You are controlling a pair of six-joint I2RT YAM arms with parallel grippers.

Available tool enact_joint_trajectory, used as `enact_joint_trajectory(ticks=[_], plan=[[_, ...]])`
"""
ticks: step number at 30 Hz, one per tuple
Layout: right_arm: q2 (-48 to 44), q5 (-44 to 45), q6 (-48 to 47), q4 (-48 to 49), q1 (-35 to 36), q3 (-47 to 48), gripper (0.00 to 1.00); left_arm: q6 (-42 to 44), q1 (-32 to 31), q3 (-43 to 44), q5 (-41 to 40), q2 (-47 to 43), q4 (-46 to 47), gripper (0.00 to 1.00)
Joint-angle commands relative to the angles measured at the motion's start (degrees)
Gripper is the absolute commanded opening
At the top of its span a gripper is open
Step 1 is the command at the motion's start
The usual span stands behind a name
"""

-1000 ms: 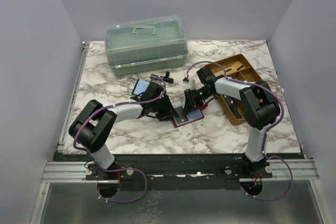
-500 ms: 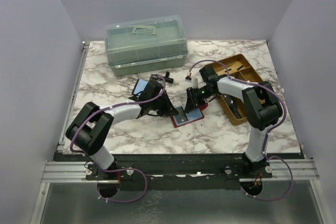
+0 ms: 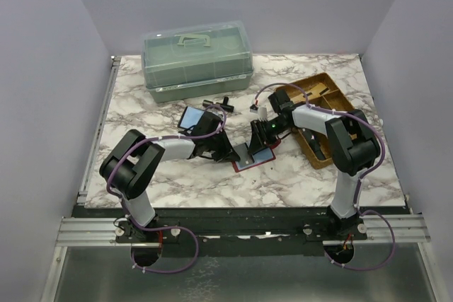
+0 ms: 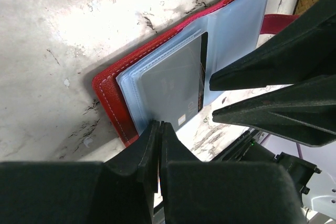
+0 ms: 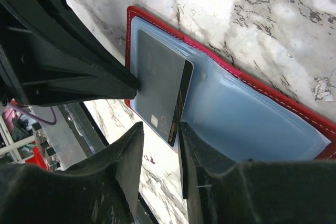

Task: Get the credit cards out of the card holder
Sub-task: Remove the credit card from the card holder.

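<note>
pale writing runs along the dark stripe of the credit card (image 4: 170, 85), too small for us to read. we see the left gripper (image 4: 159, 125) with jaws closed to a sliver on the card's edge. the right gripper (image 5: 160, 125) is part-open, its tips by the stripe. the card holder (image 3: 253, 158) lies spread open just left of the wooden tray (image 3: 329, 84), its long axis slanting toward it.

I'm looking into a robot test cell here, lab-style: plain pale walls (image 3: 46, 104) box in the bench (image 3: 177, 178) on three sides, its top a marble-print sheet. Along the near edge an aluminium rail (image 3: 85, 231) carries the left arm (image 3: 170, 150) and right arm (image 3: 311, 117), with purple cables (image 3: 197, 245) looping loose below it
</note>
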Motion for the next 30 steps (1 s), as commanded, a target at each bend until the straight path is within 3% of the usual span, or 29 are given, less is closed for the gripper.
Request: enact_joint_trajectory(ticks=[1, 8, 24, 26, 30], plan=[[1.84, 1.42, 0.77, 0.37, -0.22, -0.21, 0.39, 1.33, 0.17, -1.93, -2.26, 1.8, -3.26, 0.04], [2.59, 3.25, 1.13, 0.41, -0.22, -0.6, 0.4, 1.32, 0.44, -4.45, -2.49, 2.31, -3.97, 0.0], [5.87, 0.69, 2.89, -0.08, -0.28, 0.52, 0.4, 0.79, 0.51, -3.73, -0.66, 7.16, -0.43, 0.0], [5.56, 0.47, 3.26, 0.32, -0.3, 0.25, 0.37, 0.7, 0.61, -4.51, -0.66, 7.14, -0.23, 0.0], [5.29, 0.05, 4.09, 1.27, -0.8, -0.42, 0.12, 0.3, 0.79, -5.49, -0.66, 7.06, 0.3, 0.0]])
